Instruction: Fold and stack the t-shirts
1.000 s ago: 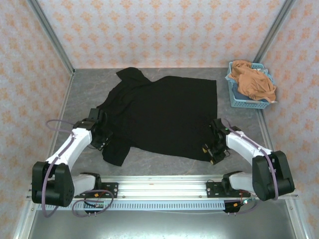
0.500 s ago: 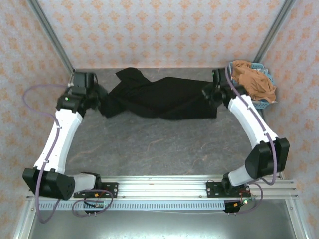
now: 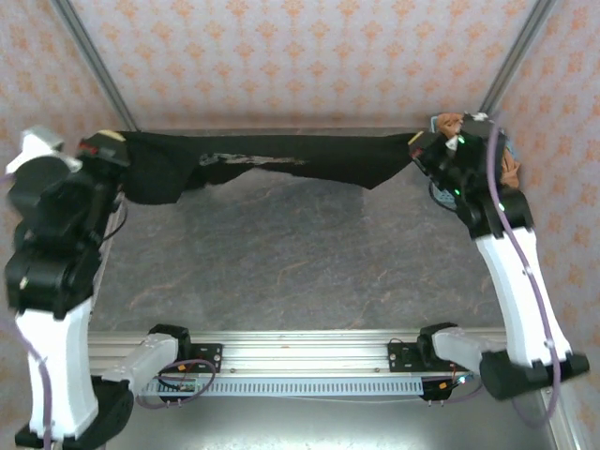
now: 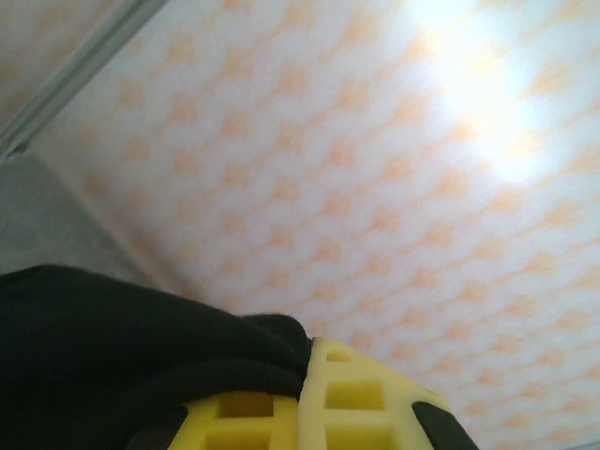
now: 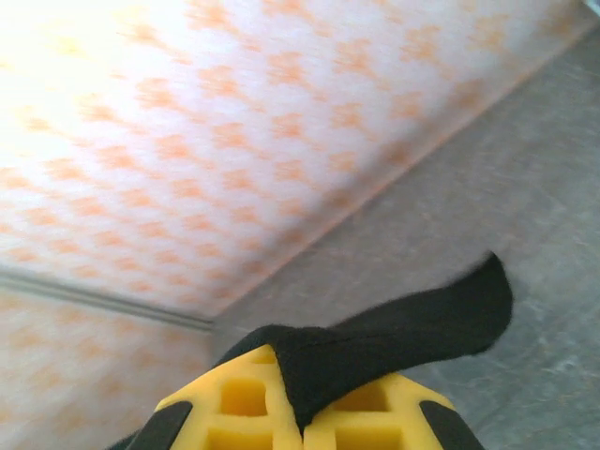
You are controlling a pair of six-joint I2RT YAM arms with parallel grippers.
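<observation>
You have the large black fabric t-shirt point(image 3: 309, 161) lifted off the grey marbled table point(image 3: 300, 272) and stretched in a sagging band along its far edge, from the far left corner to the far right corner. Your left gripper point(image 3: 111, 150) is closed tight on the shirt's left end; the left wrist view has black cloth pinched between its yellow pads point(image 4: 366, 412). Your right gripper point(image 3: 419, 142) is clamped on the right end, a black flap sticking out past its yellow fingertips point(image 5: 234, 398). A strip of pale print point(image 3: 248, 159) shows on the hanging cloth. The plain orange-tan t-shirt point(image 3: 453, 121) lies in the light-blue plastic basket point(image 3: 433, 124) at the far right corner, partly behind your right arm point(image 3: 511, 253).
</observation>
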